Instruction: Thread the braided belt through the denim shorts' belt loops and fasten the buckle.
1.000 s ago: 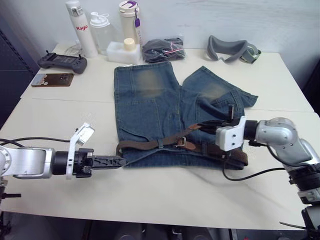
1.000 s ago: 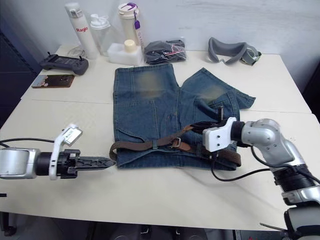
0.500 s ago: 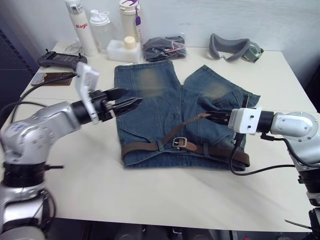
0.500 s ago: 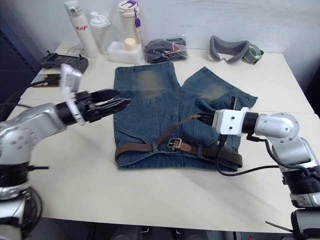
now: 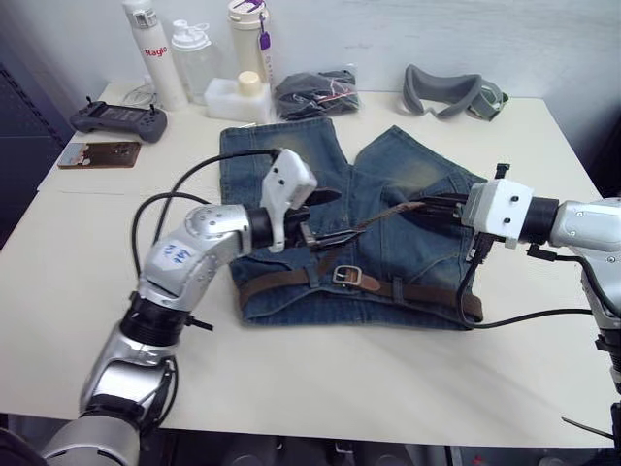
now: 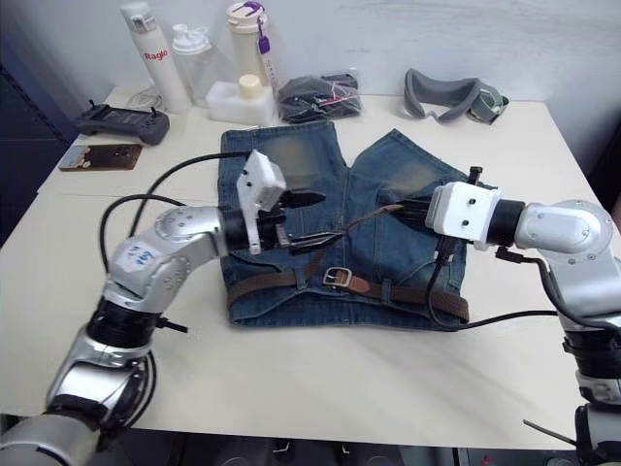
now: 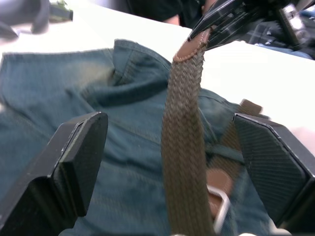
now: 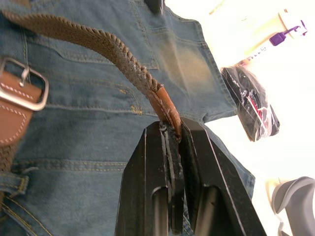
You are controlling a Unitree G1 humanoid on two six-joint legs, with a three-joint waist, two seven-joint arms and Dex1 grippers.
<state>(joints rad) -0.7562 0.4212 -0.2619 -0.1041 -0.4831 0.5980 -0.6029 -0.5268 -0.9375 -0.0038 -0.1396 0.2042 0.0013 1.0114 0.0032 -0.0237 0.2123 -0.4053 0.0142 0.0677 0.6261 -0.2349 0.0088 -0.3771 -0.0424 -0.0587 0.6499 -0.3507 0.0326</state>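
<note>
The denim shorts [image 5: 330, 223] lie flat at the centre of the frame on the table [image 5: 320, 388], waistband toward the lower edge. The braided belt [image 5: 291, 283] runs left to right along that waistband, through at least one of the belt loops [image 5: 313, 277], and the buckle [image 5: 346, 277] sits just below frame centre. From the buckle the free tail [image 5: 364, 225] climbs up and to the right, off the cloth, its long axis a slant from lower left to upper right.

The right gripper [image 5: 423, 209], at centre right, has its fingers pressed together on the leather tip [image 8: 166, 110] of that tail; the right wrist view shows the tip clamped between the two pads. The left gripper [image 5: 325, 216], just left of centre, has its fingers [image 7: 74, 152] spread wide, one on each side of the raised tail; the left wrist view shows the strap [image 7: 184, 147] running up the middle of the gap, touching neither. So the left arm is the nearer to the buckle and the mid-length of the tail, and closing there looks like the coming move.

Half a second ago the left gripper hovered over the upper left of the shorts, well clear of the belt; it has since swung right and up to straddle the tail. The right gripper has kept its pinch and drawn the tip a little higher and rightward
</note>
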